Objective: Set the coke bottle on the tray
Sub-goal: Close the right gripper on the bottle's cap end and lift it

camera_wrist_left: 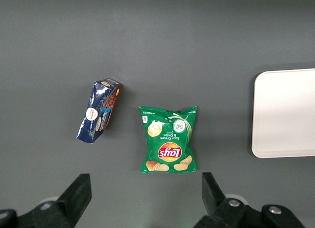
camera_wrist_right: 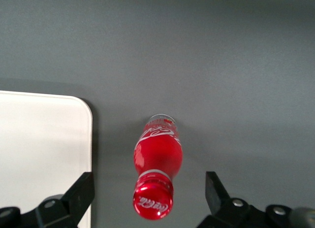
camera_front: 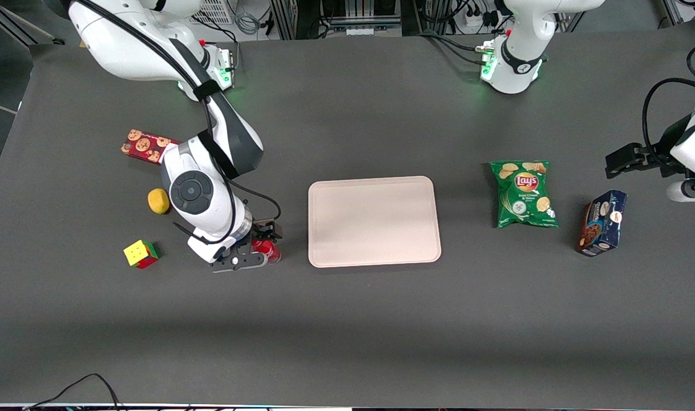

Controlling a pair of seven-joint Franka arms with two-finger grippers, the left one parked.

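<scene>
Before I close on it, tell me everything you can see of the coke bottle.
The coke bottle is small, with a red cap bearing white script, a red label and a clear plastic base. It stands upright on the dark table, beside the tray but off it, toward the working arm's end. The end effector is open, one finger on each side of the cap; nothing but the table appears to touch the bottle. In the front view the arm hides most of it.
</scene>
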